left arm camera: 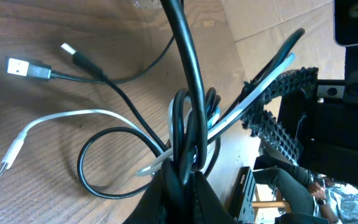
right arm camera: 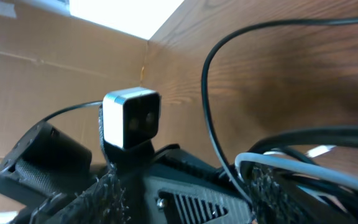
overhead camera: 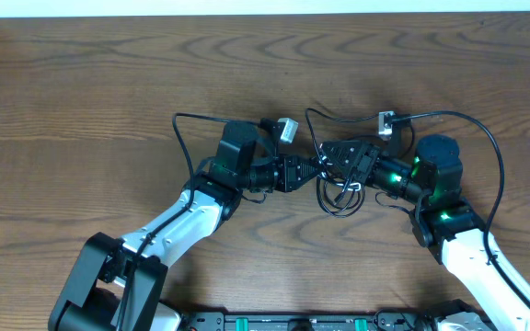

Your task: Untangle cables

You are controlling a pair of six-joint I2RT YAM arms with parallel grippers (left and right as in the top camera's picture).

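Note:
The cables (overhead camera: pixel 337 196) form a small knot of black loops and one white cord at mid-table, between the two grippers. My left gripper (overhead camera: pixel 313 171) is shut on the bundle; in the left wrist view its jaws (left arm camera: pixel 182 173) pinch black loops and the white cord (left arm camera: pixel 73 116) together. Loose plug ends (left arm camera: pixel 27 67) hang above the wood beyond. My right gripper (overhead camera: pixel 335 165) faces the left one tip to tip. It (right arm camera: pixel 185 183) stands open, its rough fingers (right arm camera: pixel 107 190) wide apart around the left gripper's tip. The white cord (right arm camera: pixel 278 158) runs over its right finger.
The wooden table (overhead camera: pixel 109 83) stretches bare to the back and left. Thicker black arm wires (overhead camera: pixel 492 147) arc behind the right arm, and another (overhead camera: pixel 184 129) behind the left arm. A cardboard wall (right arm camera: pixel 55 56) stands at the table's left edge.

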